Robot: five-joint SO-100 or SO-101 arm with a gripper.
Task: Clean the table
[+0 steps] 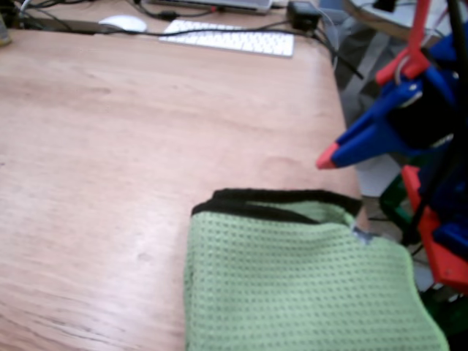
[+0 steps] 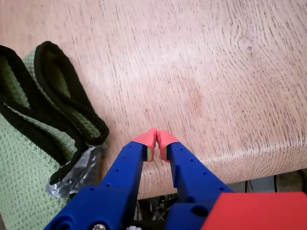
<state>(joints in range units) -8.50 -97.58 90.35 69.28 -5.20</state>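
A reddish-brown wooden table [image 1: 110,146] fills most of the fixed view, its grain running across a slightly glossy top. A folded green cloth [image 1: 292,278] with black trim lies at the near right of it. The blue gripper [image 2: 157,140] with red tips hangs above the table's right edge, just beside the cloth, jaws closed on nothing. At the far edge lie a white keyboard [image 1: 230,38], a mouse [image 1: 123,23] and cables

The light reddish-brown wooden tabletop [image 1: 110,146] is carrying a folded green waffle-weave cloth with black edging [image 1: 292,278] near its edge. A white keyboard [image 1: 228,38] and white mouse [image 1: 123,23] are lying at its far side.
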